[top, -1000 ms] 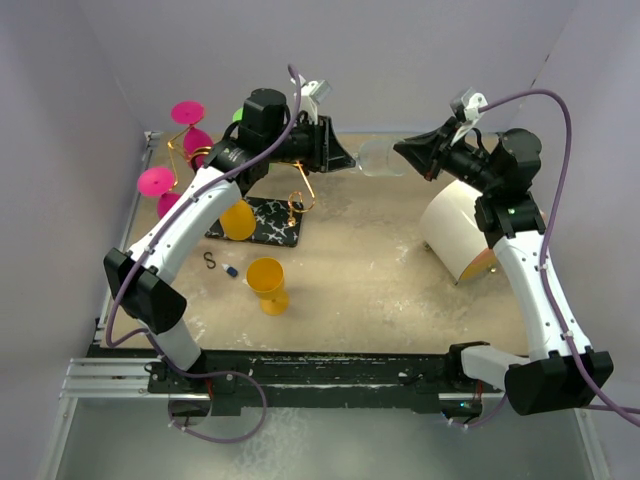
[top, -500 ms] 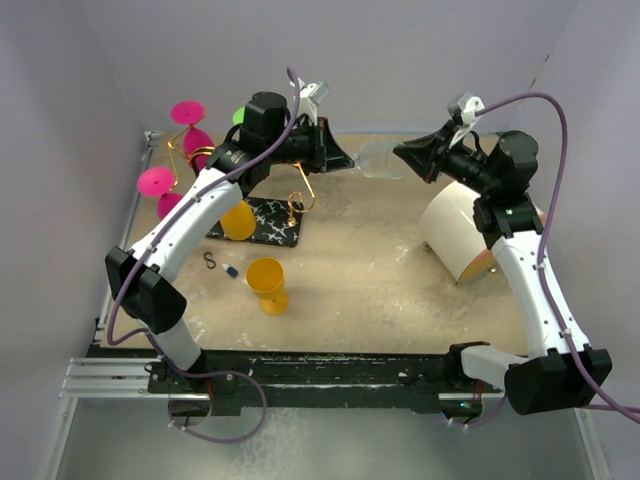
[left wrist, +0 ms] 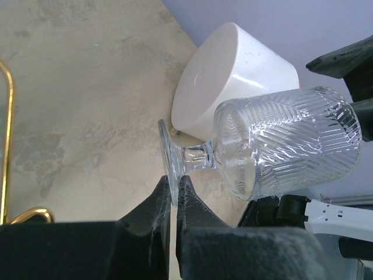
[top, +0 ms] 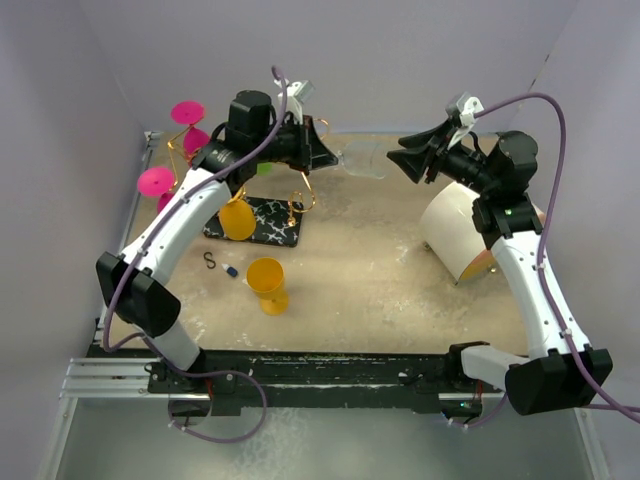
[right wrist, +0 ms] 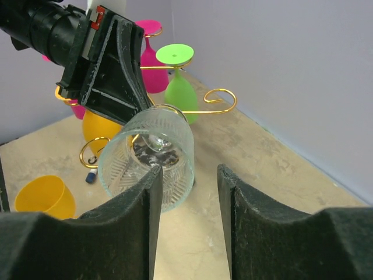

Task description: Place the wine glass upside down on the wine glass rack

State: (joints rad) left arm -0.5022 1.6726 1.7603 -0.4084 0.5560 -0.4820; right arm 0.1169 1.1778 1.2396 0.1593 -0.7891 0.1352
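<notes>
The clear ribbed wine glass (top: 362, 160) lies sideways in the air, its foot pinched edge-on by my left gripper (top: 333, 157). In the left wrist view the gripper (left wrist: 172, 185) is shut on the foot and the bowl (left wrist: 285, 146) points away. My right gripper (top: 404, 160) is open just right of the glass mouth. In the right wrist view its jaws (right wrist: 189, 175) stand wide apart, with the glass (right wrist: 148, 157) ahead of the left finger. The gold wire rack (top: 300, 197) stands on its black marbled base (top: 268, 228), below and left of the glass.
Pink glasses (top: 187, 112) (top: 155, 181), a yellow one (top: 237, 218) and a green one (right wrist: 178, 87) hang on the rack. A yellow glass (top: 268, 283) stands on the table. A white cylinder (top: 455, 230) lies at the right. A small hook (top: 209, 260) lies near the base.
My left gripper has drawn the glass to the left, away from my right gripper. A gap now shows between the glass mouth and the right fingers.
</notes>
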